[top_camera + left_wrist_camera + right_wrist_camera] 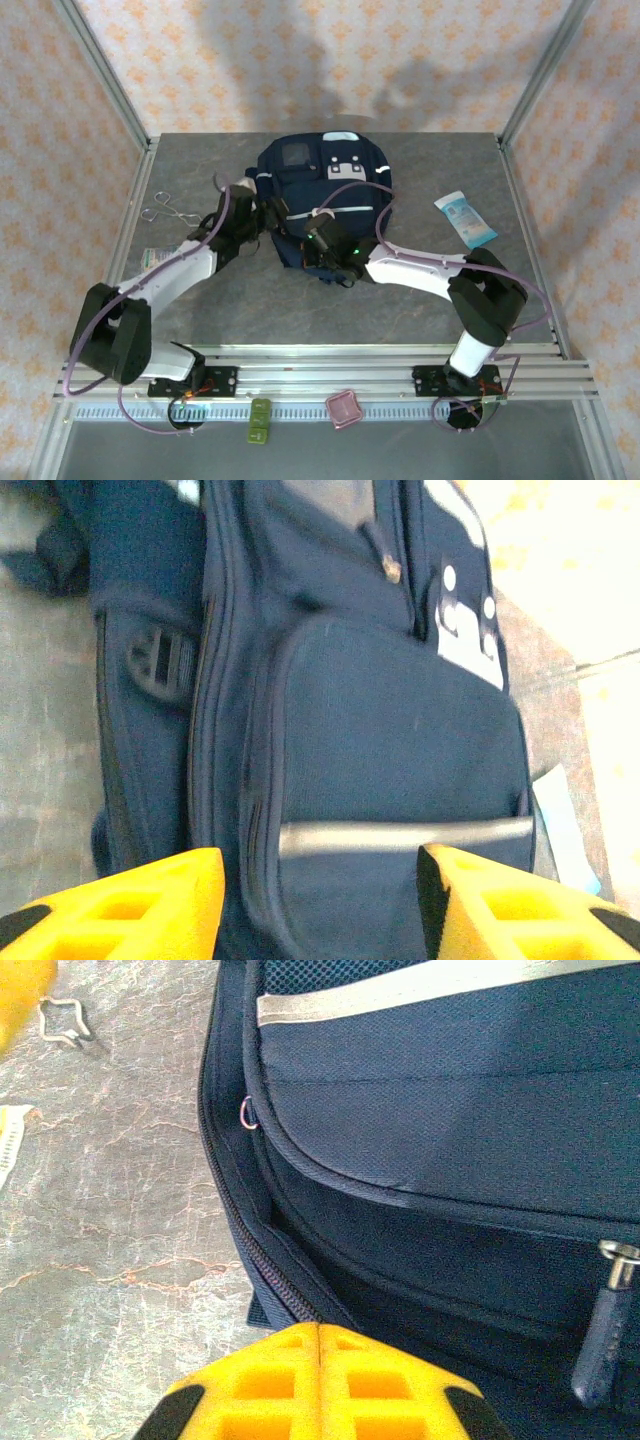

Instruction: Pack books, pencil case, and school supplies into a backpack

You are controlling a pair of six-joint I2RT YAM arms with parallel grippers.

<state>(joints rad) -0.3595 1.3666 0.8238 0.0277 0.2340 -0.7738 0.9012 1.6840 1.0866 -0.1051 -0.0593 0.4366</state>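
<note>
The navy backpack (322,190) lies flat at the middle back of the table, its white and grey trim facing up. My left gripper (262,216) hovers at its left side. In the left wrist view that gripper (320,905) is open, its yellow fingers (120,905) wide apart over the front pocket (400,750) with nothing between them. My right gripper (320,246) is at the backpack's near edge. Seen from the right wrist it (318,1332) is shut, fingertips pressed together where the zip track (262,1260) runs under them. The books, pencil case and school supplies are out of view.
Metal scissors (165,210) lie at the left, a white-and-blue tube (465,218) at the right. A small white packet (154,257) sits beside the left arm. A green piece (260,420) and a pinkish square piece (343,408) rest in front of the base rail.
</note>
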